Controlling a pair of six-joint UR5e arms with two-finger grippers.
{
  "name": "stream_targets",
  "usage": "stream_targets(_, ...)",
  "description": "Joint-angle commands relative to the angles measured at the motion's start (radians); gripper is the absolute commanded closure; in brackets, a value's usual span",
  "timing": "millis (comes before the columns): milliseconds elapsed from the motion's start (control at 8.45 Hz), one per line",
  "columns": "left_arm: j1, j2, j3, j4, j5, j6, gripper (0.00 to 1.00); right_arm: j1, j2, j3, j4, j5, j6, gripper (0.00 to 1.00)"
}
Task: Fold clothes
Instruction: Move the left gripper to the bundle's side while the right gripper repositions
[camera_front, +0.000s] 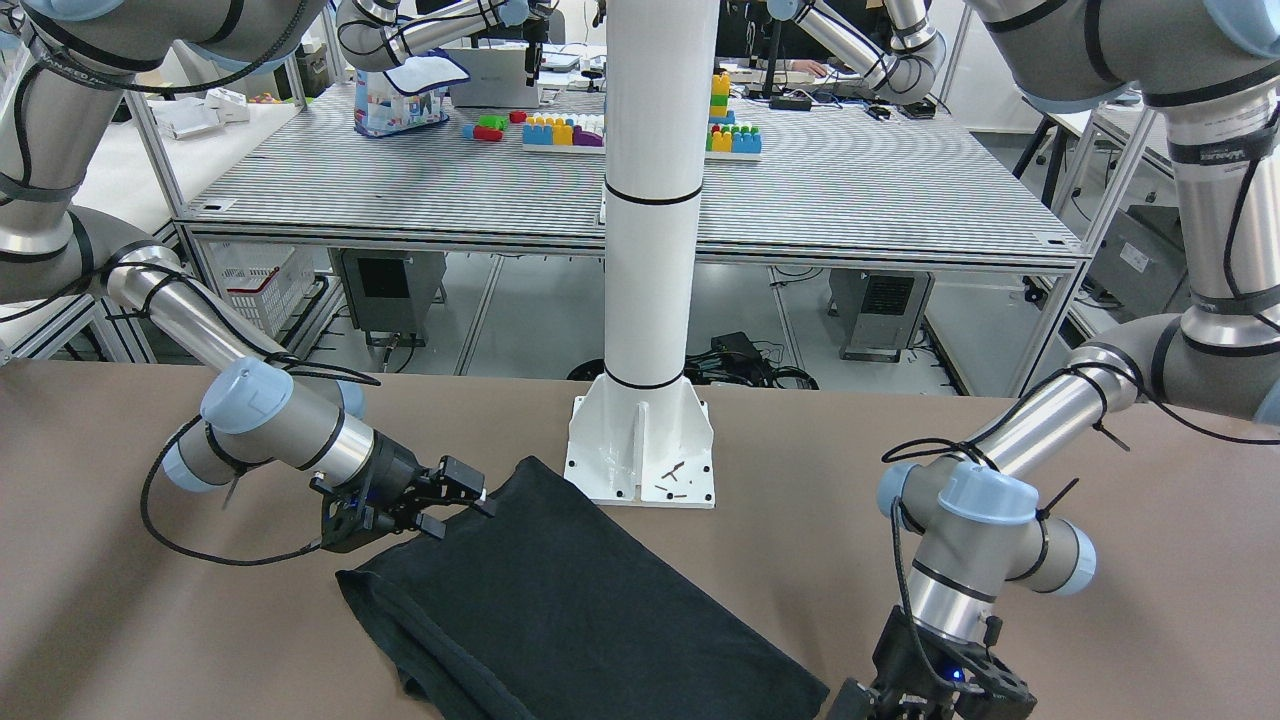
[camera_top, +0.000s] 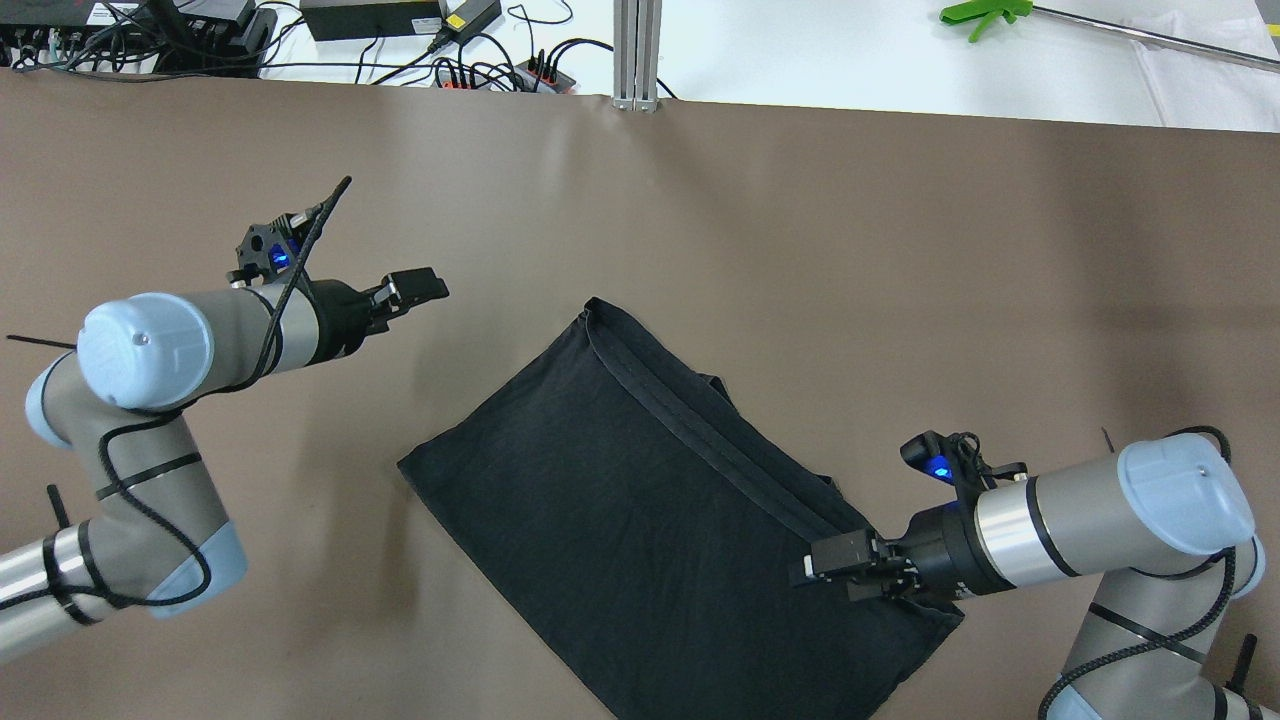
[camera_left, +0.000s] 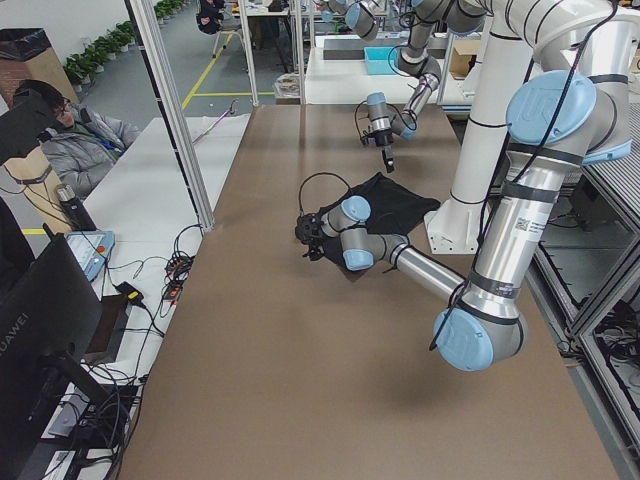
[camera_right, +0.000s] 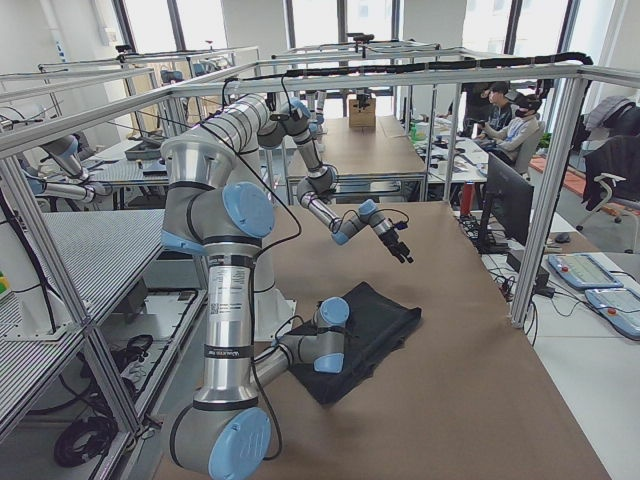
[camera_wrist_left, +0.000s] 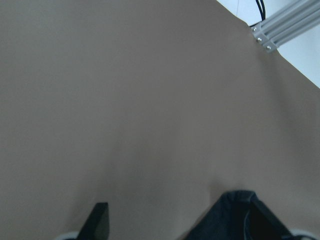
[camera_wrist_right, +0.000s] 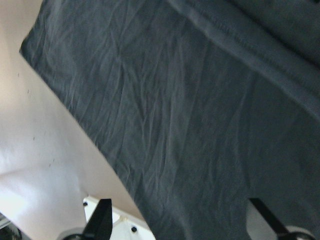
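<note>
1. The clothes (camera_top: 640, 500) are one black piece of soft, dull cloth, shaped like a rectangle. It lies flat near the middle of the surface (camera_top: 800, 250), with one corner near the white pillar's base plate (camera_front: 640, 455).
2. Its long way runs on a slant. From overhead, one short end points far and to the left. The other points near and to the right, toward the robot's right arm.
3. A thick hem band (camera_top: 700, 440) runs the long way close to one long edge, and more layers of cloth peek out beside it. The cloth has small wrinkles.
4. The right pincer (camera_top: 815, 570) sits over the near right corner of the cloth. Its fingers (camera_wrist_right: 102, 220) are spread wide, with nothing between them. They do not touch the cloth.
5. The left pincer (camera_top: 420, 287) hangs over bare surface, apart from the cloth's far corner. It is spread wide too, and it holds nothing.
6. The surface is smooth, plain and brown.
</note>
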Motion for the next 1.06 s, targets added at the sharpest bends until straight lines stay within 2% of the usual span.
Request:
stream_targets(0, 0.1, 0.13, -0.147, 0.035, 0.002, -0.013, 0.0, 0.028, 0.005, -0.001, -0.072, -0.183, -0.027, 0.06)
stream_targets(118, 0.138, 0.14, -0.145, 0.039, 0.011, -0.021, 0.0, 0.027, 0.005, -0.004, -0.074, -0.255, -0.027, 0.06)
stream_targets(355, 0.25, 0.143, -0.11, 0.027, 0.132, -0.034, 0.0, 0.031, 0.006, -0.012, -0.102, -0.269, -0.027, 0.06)
stream_targets(946, 0.287, 0.166, -0.078, 0.023, 0.155, -0.03, 0.0, 0.031, 0.013, -0.013, -0.102, -0.297, -0.024, 0.06)
